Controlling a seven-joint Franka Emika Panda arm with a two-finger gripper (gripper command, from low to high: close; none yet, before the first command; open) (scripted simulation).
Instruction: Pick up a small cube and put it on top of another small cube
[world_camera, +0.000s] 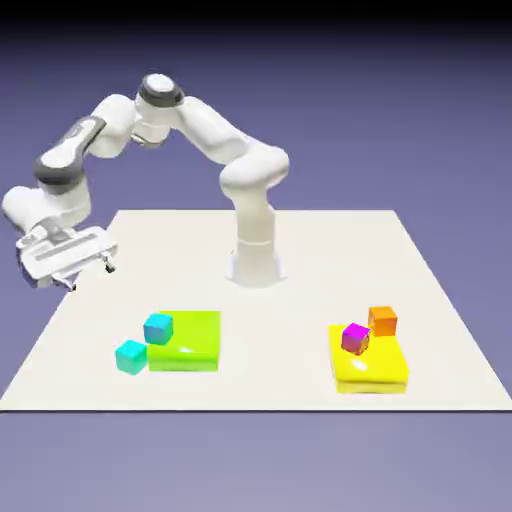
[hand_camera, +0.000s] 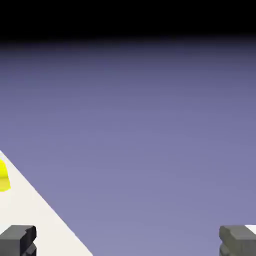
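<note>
The teal cube (world_camera: 130, 356) sits on the table (world_camera: 270, 385) against the near-left corner of the green slab (world_camera: 188, 338); I judge it light, rigid and smooth, best pinched across two opposite flat sides. My gripper (world_camera: 88, 271) hangs open and empty off the table's far-left edge, well away. The bluer cube (world_camera: 158, 327) on the slab crowds it; the yellow slab (world_camera: 370, 366), magenta cube (world_camera: 355, 338) and orange cube (world_camera: 383, 320) lie clear.

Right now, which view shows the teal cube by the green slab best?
The exterior view. The teal cube sits whole and unobstructed on the table, at the green slab's near-left corner. The hand view shows none of it: only backdrop, a table corner and a yellow sliver.
</note>
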